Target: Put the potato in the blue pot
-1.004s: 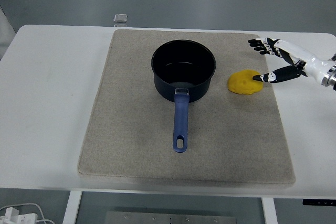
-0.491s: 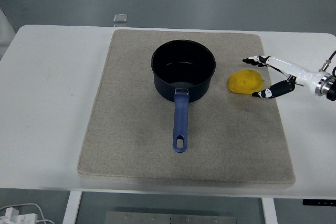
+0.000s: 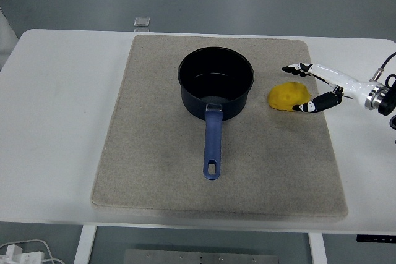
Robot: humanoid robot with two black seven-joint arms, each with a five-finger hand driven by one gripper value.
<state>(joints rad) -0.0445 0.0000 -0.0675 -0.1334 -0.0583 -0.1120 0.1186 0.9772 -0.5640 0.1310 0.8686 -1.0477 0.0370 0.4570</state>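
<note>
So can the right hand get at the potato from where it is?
Probably yes: the right hand sits open just right of the potato, fingers bracketing its far and near sides, with nothing between them.

Only the right hand (image 3: 318, 88) shows, at the picture's right edge. Its fingers (image 3: 325, 72) are slim, white-shelled segments with black joints between them and black tips; the thumb (image 3: 314, 104) is mostly black with small white patches near its end. The white shell runs back over the palm to a wrist (image 3: 372, 97) that ends in a silver metal ring — behind it sits a black, rounded part of the arm. A thin black cable (image 3: 385, 66) loops up from the wrist toward the picture's edge.
</note>
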